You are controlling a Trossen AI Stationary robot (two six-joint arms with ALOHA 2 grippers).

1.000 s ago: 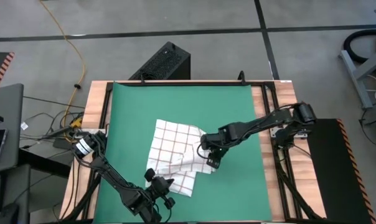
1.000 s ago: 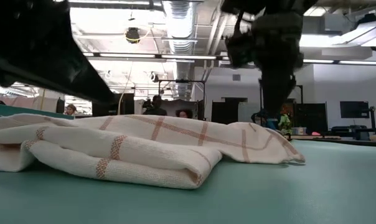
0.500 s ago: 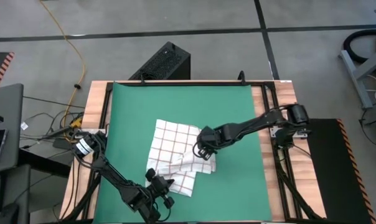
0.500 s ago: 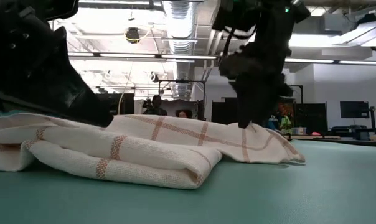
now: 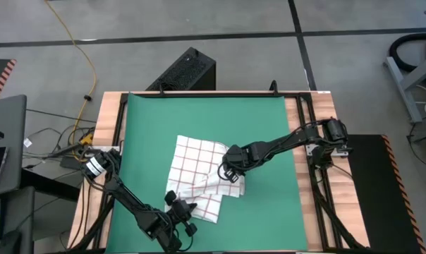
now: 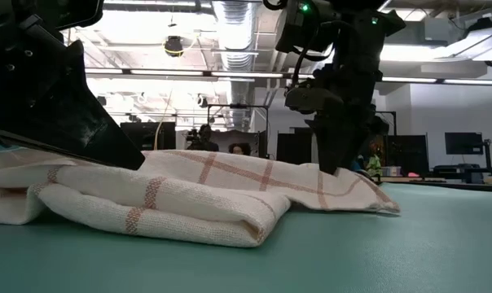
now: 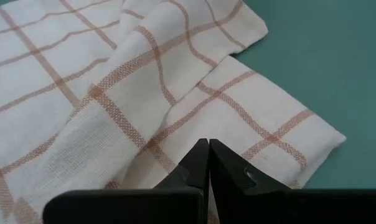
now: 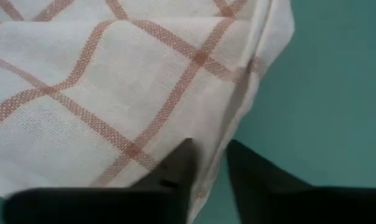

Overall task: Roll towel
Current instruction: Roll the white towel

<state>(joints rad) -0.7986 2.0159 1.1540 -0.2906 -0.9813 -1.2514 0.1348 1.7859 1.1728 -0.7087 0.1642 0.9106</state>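
The white towel [image 5: 197, 175] with its red-brown grid lies crumpled and partly folded over on the green mat [image 5: 206, 120]. Its thick fold [image 6: 173, 213] faces the near side. My left gripper [image 7: 208, 148] is shut, with its tips down on the towel's near part [image 5: 173, 202]. My right gripper [image 8: 211, 163] points steeply down at the towel's right edge [image 5: 232, 176], one finger over the cloth and the other beside it above the mat. My left gripper rests its shut fingertips [image 7: 203, 163] on the towel's top layer near the near edge, slanting down from the near left. The cloth stays flat on the mat under them. My right gripper has the towel's right edge [image 8: 247, 93] between its two fingers, coming from above. How many layers it has, I cannot tell. The cloth lies on the mat, slack.
Bare mat lies beyond the towel toward the far edge and on the right [image 5: 269, 204]. Wooden table borders with black rails [image 5: 114, 120] flank the mat. A black box [image 5: 186, 70] sits on the floor beyond the far edge.
My right gripper has come down and a little toward the table's left onto the towel's right edge, rolling its wrist, and its fingers have drawn together around that edge. My left gripper has sunk slightly onto the towel. The towel has kept its place.
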